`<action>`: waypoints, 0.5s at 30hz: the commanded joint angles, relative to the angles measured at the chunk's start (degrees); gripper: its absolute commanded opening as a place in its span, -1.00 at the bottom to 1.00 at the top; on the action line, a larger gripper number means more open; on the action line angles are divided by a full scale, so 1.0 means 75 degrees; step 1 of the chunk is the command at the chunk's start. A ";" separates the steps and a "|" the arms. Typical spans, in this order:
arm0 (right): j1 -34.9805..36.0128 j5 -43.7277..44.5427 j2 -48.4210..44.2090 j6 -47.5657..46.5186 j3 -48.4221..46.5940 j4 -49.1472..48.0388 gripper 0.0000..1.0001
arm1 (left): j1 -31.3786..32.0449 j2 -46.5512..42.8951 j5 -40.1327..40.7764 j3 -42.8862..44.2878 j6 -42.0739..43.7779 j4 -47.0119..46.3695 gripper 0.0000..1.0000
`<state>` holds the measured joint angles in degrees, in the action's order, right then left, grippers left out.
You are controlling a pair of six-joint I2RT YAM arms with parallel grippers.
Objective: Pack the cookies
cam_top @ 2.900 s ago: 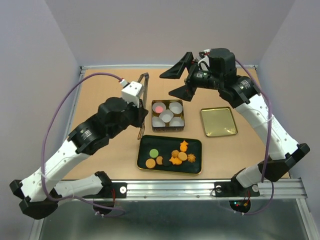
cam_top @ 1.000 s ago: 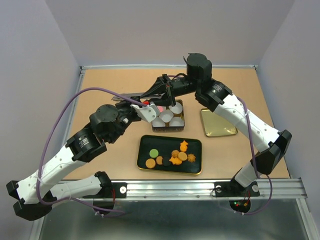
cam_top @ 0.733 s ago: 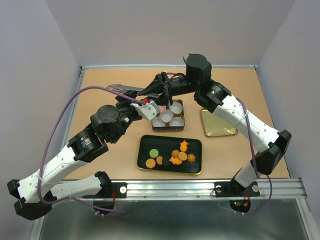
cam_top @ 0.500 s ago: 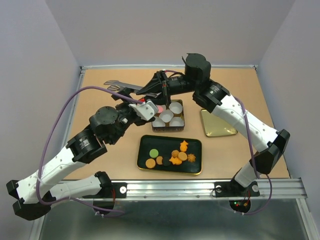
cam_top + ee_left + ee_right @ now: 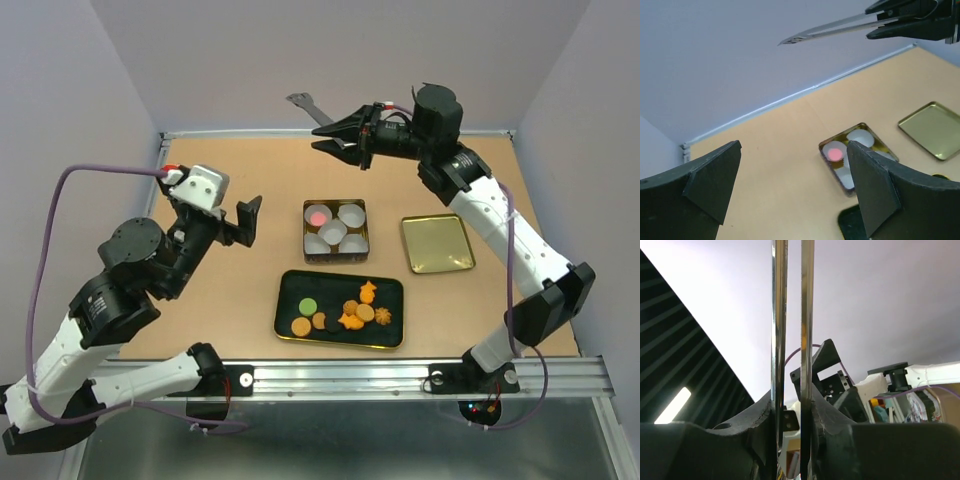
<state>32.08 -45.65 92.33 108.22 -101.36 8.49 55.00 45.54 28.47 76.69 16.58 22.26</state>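
- Both arms have pulled apart since a second ago, when they met over the tin: your left gripper has let go and swung back to the left side of the worktop, and your right gripper has lifted toward the back wall.
- Your left jaws now stand spread wide with nothing between them.
- Your right jaws are pinching the metal tongs. In the right wrist view both blades run straight up between the pads.
- Done so far: one pink cookie sits in the rear-left paper cup of the tin.
- The other paper cups in the tin look empty from above.
- Left to do: the rest of the cookies lie loose on the black tray, just in front of the tin. Among them you can see green, orange, dark and tan rounds, star and fish shapes and a brown swirl.
- The gold lid lies flat to the right of the tin, not yet fitted.
- By my judgement you are early in the packing, with one piece in and roughly nine to go, then the lid.
- Writing: no brand, label or lettering can be read on the tin, lid, tray or arms in any view.
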 commanded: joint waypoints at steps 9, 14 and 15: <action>0.0036 0.0251 -0.1295 -0.1714 0.0460 -0.0464 -0.99 | -0.0616 0.2280 -0.1776 0.2077 -0.4516 0.2139 0.97; 0.0036 0.0344 -0.1845 -0.2312 0.1115 -0.0464 -0.99 | -0.1227 0.3538 -0.4251 0.3767 -0.6017 0.1457 0.97; 0.0036 0.0367 -0.1916 -0.2464 0.1198 -0.0464 -0.99 | -0.1367 0.3468 -0.4473 0.3733 -0.6216 0.1090 0.97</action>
<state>32.21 -43.42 81.58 96.07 -94.76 8.21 46.74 71.55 7.27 101.95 -19.35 35.31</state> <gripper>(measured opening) 0.303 0.985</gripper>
